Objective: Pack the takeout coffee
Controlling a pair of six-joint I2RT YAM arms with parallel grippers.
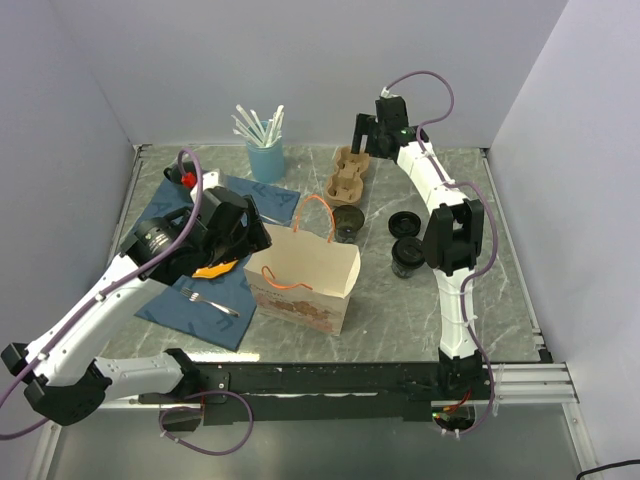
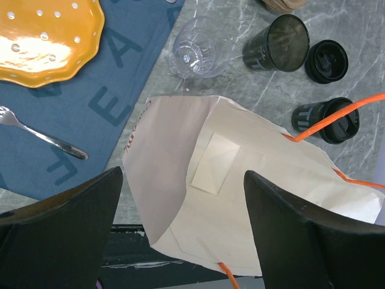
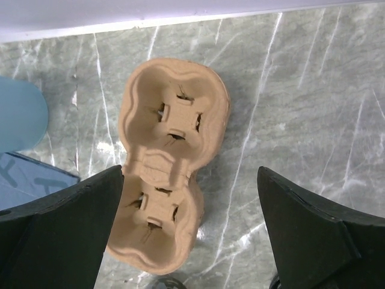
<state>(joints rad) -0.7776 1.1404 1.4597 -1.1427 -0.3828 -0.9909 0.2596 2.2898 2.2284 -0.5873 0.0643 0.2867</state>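
On the marbled surface [image 1: 505, 290], near its middle: a paper bag [image 1: 305, 282] with orange handles, mouth upward. Just right of it, not touching, the takeout coffee [image 1: 407, 256]: upright, lid on top, long axis vertical. Behind that, a round black lid [image 1: 403, 222] and a dark mug [image 1: 347, 222], open-topped. Further back, a pulp cup carrier [image 1: 348, 172] and a blue cup [image 1: 264, 158] of straws. Left of the bag, a blue placemat [image 1: 195, 312] with fork [image 1: 210, 302] and orange plate [image 1: 214, 268], partly hidden under the left arm.

Left end effector [image 2: 183, 176] released, fingers spread wide, facing the bag's open mouth. Right end effector [image 3: 189, 173] likewise spread, gripping nothing, over the carrier, well apart from the coffee.

Only from the left wrist: a clear glass [image 2: 195, 53] beside the mug, and an orange handle crossing in front of the coffee. Only from the right wrist: the slits in the carrier's two wells.
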